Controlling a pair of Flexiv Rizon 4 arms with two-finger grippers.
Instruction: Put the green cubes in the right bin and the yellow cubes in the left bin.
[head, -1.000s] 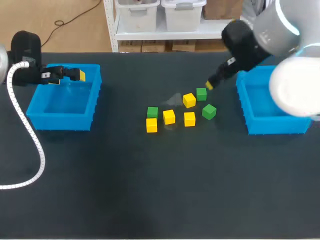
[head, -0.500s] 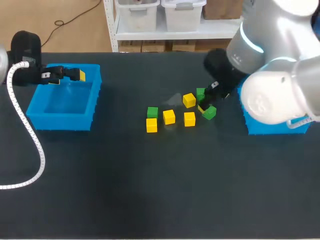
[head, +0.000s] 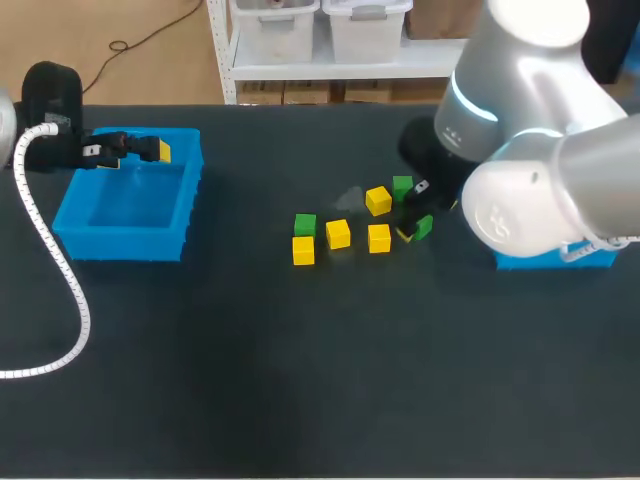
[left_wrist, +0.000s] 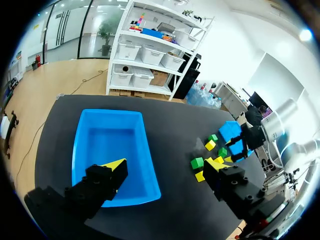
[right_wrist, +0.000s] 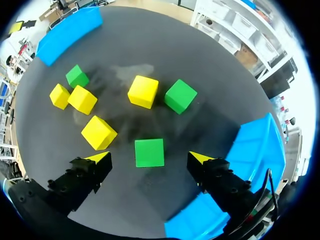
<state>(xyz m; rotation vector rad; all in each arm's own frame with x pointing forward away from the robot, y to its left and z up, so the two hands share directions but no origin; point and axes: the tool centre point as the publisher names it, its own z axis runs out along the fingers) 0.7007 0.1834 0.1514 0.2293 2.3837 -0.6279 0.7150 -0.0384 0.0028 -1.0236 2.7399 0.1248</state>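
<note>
Straddling green cube (right_wrist: 149, 151) on dark table (right_wrist: 150, 45), right end effector (right_wrist: 149, 158) wide; left end effector (left_wrist: 166, 166) wide over left bin (left_wrist: 110, 135).

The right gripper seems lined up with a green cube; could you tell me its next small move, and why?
Probably descend straight and close: the green cube sits centred between the fingers of the open right gripper, clear of the nearest yellow cube, with the right bin close by.

In the head view the right arm (head: 530, 150) covers most of the right bin (head: 548, 260) (only its near wall shows) and overlaps one green cube (head: 424, 227). From the left wrist, the cubes (left_wrist: 197, 162) are small but visible.
</note>
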